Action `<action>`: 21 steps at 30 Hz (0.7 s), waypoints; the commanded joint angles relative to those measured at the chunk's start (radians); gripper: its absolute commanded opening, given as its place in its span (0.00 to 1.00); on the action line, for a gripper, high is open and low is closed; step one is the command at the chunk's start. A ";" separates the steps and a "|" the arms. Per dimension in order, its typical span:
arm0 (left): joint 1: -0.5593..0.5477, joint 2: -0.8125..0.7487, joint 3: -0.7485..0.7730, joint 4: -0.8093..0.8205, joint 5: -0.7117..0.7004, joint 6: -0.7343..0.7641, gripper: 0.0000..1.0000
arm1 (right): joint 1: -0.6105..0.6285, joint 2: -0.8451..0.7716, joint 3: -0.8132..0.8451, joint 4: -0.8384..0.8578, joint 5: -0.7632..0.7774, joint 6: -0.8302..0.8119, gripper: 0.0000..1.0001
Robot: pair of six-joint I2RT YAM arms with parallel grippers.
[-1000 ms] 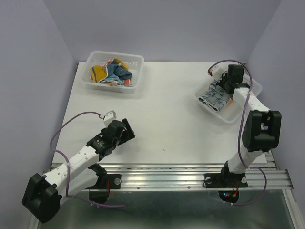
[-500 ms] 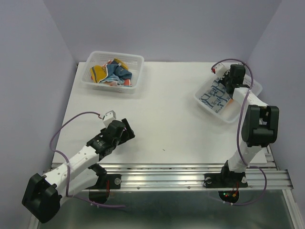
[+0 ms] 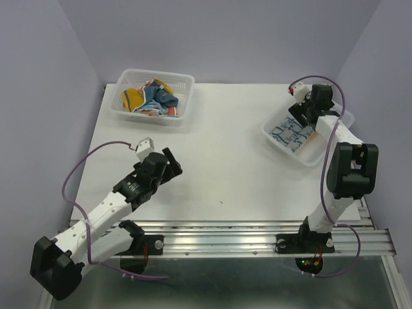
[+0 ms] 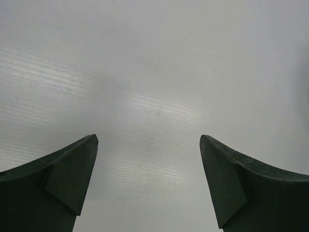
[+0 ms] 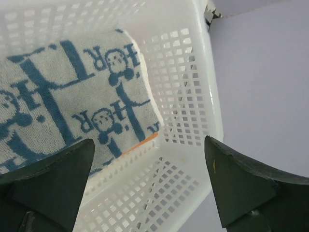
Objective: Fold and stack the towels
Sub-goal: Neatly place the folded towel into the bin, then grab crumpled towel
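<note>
The white towel [image 5: 72, 96] is nubby terry cloth; the lattice basket [image 5: 183, 121] around it, smooth glossy white plastic; the table [image 4: 154, 72] under the basket seems matt, faintly ribbed.

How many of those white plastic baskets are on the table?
2. The left basket sits at the table's far left corner, holding crumpled towels; the right basket is at the right edge, holding a folded white-and-blue towel. No others seem hidden.

The printed towel [image 5: 72, 106] hides most of the orange towel [image 5: 141, 143].
</note>
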 commanded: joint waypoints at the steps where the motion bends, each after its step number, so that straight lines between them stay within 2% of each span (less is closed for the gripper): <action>1: 0.054 0.026 0.166 0.010 -0.106 0.047 0.99 | 0.016 -0.100 0.162 -0.068 -0.055 0.203 1.00; 3: 0.156 0.073 0.216 0.058 -0.068 0.118 0.99 | 0.030 -0.127 0.214 -0.076 -0.099 0.309 1.00; 4: 0.193 0.092 0.261 0.082 -0.041 0.144 0.99 | 0.032 -0.139 0.228 -0.077 -0.136 0.442 1.00; 5: 0.233 0.136 0.289 0.124 -0.012 0.168 0.99 | 0.032 -0.162 0.236 -0.077 -0.233 0.510 1.00; 8: 0.336 0.263 0.416 0.173 0.036 0.274 0.99 | 0.059 -0.207 0.205 -0.038 -0.331 0.744 1.00; 9: 0.358 0.302 0.455 0.197 0.044 0.302 0.99 | 0.078 -0.227 0.179 -0.021 -0.316 0.792 1.00; 11: 0.427 0.427 0.568 0.219 0.158 0.395 0.99 | 0.164 -0.276 0.107 0.011 -0.239 0.866 1.00; 14: 0.489 0.600 0.739 0.157 0.219 0.443 0.99 | 0.279 -0.336 -0.011 0.031 -0.144 0.979 1.00; 17: 0.516 0.742 0.878 0.132 0.205 0.528 0.99 | 0.320 -0.399 -0.169 0.056 -0.122 1.087 1.00; 21: 0.522 0.887 1.032 0.113 0.298 0.706 0.99 | 0.325 -0.454 -0.318 0.056 -0.099 1.169 1.00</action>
